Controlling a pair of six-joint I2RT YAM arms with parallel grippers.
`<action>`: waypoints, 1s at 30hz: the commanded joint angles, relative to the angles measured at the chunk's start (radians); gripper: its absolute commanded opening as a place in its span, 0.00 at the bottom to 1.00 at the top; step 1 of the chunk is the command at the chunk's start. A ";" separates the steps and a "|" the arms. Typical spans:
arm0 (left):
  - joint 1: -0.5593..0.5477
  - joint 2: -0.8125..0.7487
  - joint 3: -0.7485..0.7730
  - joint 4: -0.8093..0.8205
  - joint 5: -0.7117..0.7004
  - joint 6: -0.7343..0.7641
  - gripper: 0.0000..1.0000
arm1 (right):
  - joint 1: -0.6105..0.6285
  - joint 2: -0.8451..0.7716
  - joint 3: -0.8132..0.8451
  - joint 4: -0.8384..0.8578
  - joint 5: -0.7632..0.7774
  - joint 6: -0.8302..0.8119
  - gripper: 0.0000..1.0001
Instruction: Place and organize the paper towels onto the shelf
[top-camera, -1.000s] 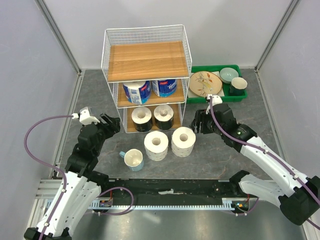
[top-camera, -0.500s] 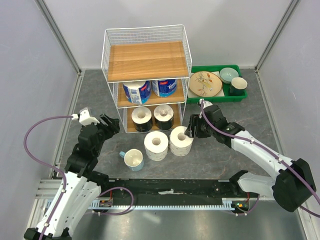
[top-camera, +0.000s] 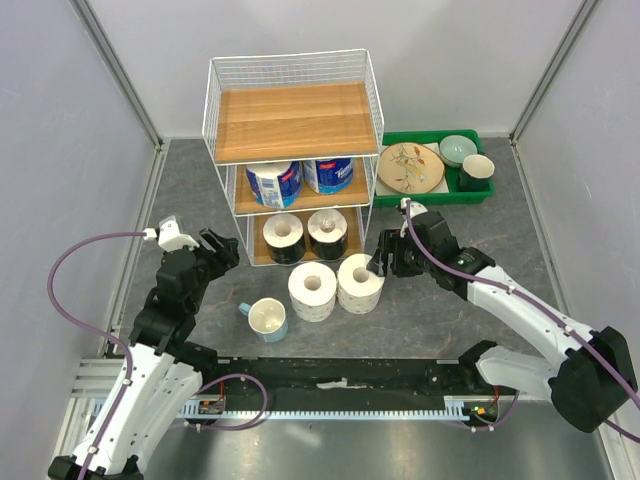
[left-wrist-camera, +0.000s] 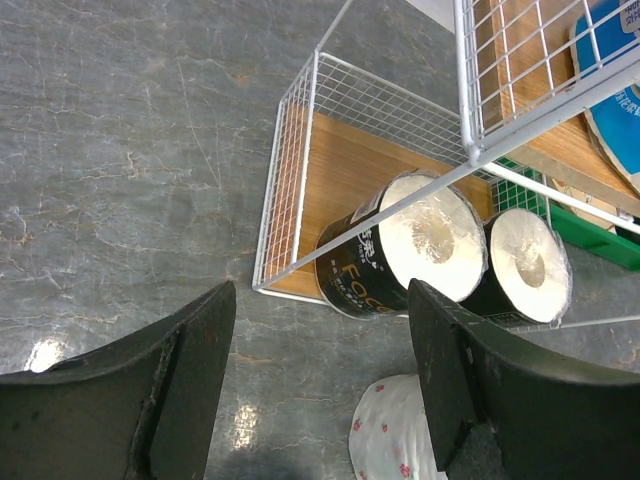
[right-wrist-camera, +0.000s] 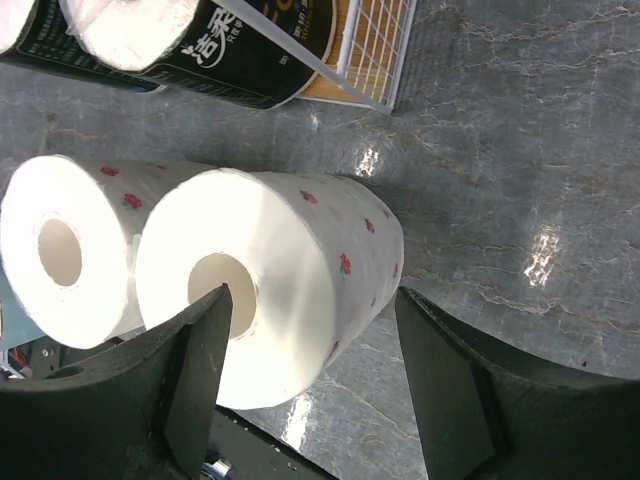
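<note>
Starting nearest the arms: the cup (top-camera: 266, 318) sits on the table (top-camera: 450, 310) just left of the two loose rolls, so it's one thing not to bump. The left speckled roll (top-camera: 312, 290) and right speckled roll (top-camera: 361, 283) stand on end, touching each other, just in front of the shelf (top-camera: 290, 70).

The right gripper (top-camera: 380, 262) is down over the right one, jaws spread with the roll's wall between them (one finger (right-wrist-camera: 195, 370) by the core hole, the other outside). It isn't squeezing, as far as I can see. My guess is it's lining up a pinch through the core, since the roll looks too fat to grab across.

The left gripper (top-camera: 222, 247) hangs off to the left, jaws spread and holding nothing, pointed at the bottom tier's left corner.

Further back, the dark-wrapped rolls (top-camera: 284, 237) stand on end and fill most of the bottom tier. The blue-wrapped rolls (top-camera: 274, 183) take the middle one. Only the top board (top-camera: 295, 122) has room, and its wire rim means a lift up and over. The green tray (top-camera: 450, 198) crowds the far right.
</note>
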 joint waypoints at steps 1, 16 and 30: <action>0.004 0.004 0.028 0.008 -0.011 -0.030 0.76 | 0.005 -0.018 0.001 -0.009 -0.029 -0.001 0.75; 0.004 -0.002 0.011 0.007 -0.010 -0.035 0.76 | 0.035 0.061 -0.014 0.017 -0.063 -0.012 0.73; 0.004 -0.005 0.016 0.005 0.001 -0.027 0.76 | 0.046 0.023 0.013 -0.010 0.017 0.016 0.25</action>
